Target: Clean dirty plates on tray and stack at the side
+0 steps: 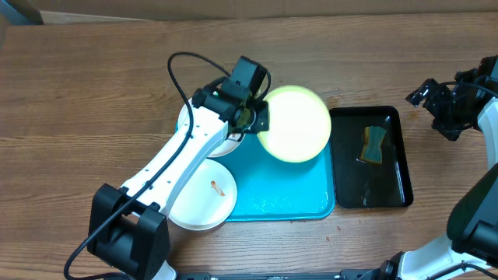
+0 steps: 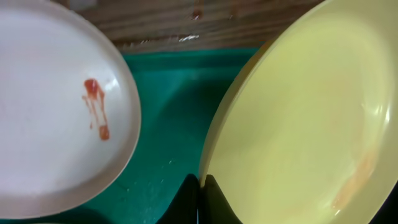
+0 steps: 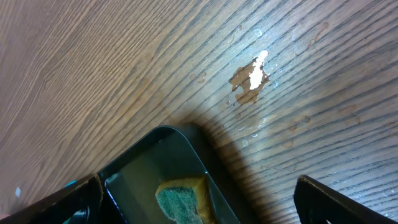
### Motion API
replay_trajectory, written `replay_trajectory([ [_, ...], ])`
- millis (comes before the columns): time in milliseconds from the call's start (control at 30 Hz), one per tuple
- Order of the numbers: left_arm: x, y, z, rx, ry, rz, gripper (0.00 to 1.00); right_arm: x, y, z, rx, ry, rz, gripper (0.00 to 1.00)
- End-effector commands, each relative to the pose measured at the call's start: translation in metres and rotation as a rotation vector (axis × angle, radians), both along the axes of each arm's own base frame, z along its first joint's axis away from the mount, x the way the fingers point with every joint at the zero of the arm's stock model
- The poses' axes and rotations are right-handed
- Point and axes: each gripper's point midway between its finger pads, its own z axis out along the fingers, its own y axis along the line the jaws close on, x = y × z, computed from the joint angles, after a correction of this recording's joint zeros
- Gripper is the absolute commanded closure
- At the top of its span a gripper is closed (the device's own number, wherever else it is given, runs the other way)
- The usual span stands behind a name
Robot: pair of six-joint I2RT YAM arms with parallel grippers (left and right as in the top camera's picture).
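My left gripper (image 1: 252, 117) is pinched shut on the rim of the pale yellow-green plate (image 1: 297, 124), raised over the tray (image 1: 284, 194) at frame centre. I should hold it level and firm (a faint smear shows in the wrist view) while my right gripper (image 1: 436, 103), spread wide and empty at upper right, waits.

Round white plate (image 1: 182, 120) mostly hidden under my left arm (image 1: 183, 159), pale yellow-green round plate (image 2: 311, 124) held up near frame centre
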Motion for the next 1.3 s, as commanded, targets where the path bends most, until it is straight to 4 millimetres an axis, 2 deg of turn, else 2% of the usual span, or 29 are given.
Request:
replay_trajectory([
  [0, 0.011, -0.021, 0.018, 0.024, -0.11, -0.036, 0.96, 0.007, -0.001, 0.01, -0.004, -0.031, 0.0, 0.0],
  [133, 0.016, -0.044, 0.031, 0.072, -0.242, -0.049, 0.96, 0.007, -0.001, 0.01, -0.004, -0.031, 0.0, 0.0],
  [300, 0.011, -0.071, 0.051, 0.169, -0.423, -0.059, 0.96, 0.007, -0.001, 0.01, -0.004, -0.031, 0.0, 0.0],
  [433, 0.0, -0.097, 0.071, 0.253, -0.576, -0.12, 0.96, 0.007, -0.001, 0.01, -0.004, -0.031, 0.0, 0.0],
  [600, -0.023, -0.127, 0.098, 0.39, -0.759, -0.23, 0.96, 0.007, -0.001, 0.01, -0.004, -0.031, 0.0, 0.0],
  [933, -0.062, -0.156, 0.145, 0.589, -1.002, -0.288, 0.96, 0.007, -0.001, 0.01, -0.004, -0.031, 0.0, 0.0],
  [1267, -0.073, -0.172, 0.177, 0.622, -1.119, -0.291, 0.96, 0.007, -0.001, 0.01, -0.004, -0.031, 0.0, 0.0],
])
